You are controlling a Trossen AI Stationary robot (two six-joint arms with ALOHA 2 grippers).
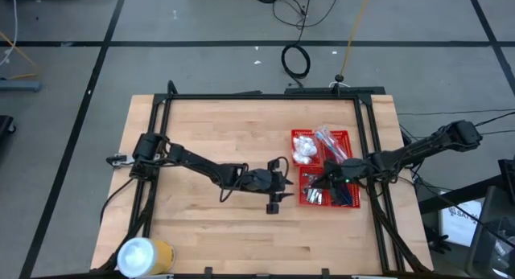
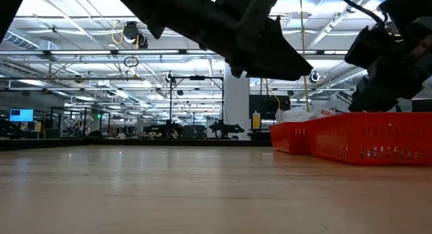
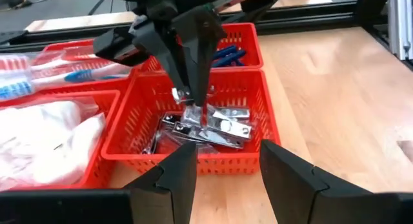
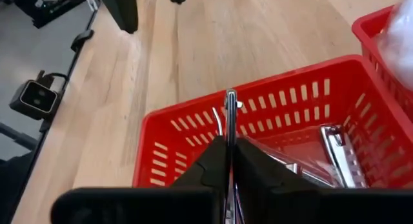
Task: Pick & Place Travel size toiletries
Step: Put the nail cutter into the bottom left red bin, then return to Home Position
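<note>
A red four-compartment basket (image 1: 324,168) stands on the right half of the table. It holds white packets (image 3: 45,137), blue-handled brushes (image 3: 58,72) and silver-grey pieces in clear wrap (image 3: 222,130). My right gripper (image 3: 192,98) reaches into the near-left compartment, where those silver pieces lie, and is shut on one thin silver-grey piece (image 4: 230,111). My left gripper (image 3: 222,179) hovers open just left of the basket, above the wood, with nothing between its fingers. My right gripper pinches a thin silver-grey piece between its two fingers, and the piece's edge (image 4: 230,108) sticks out past the fingertips. The fingers slant down from the table's right into the compartment. The piece's lower end (image 3: 195,115) is at the pile; whether it rests there I cannot tell.
A large white-and-yellow roll (image 1: 145,256) stands at the table's near-left corner. The black frame rails (image 1: 366,150) run along the table's edges close to the basket's right side. Bare wood (image 1: 217,126) lies left of the basket.
</note>
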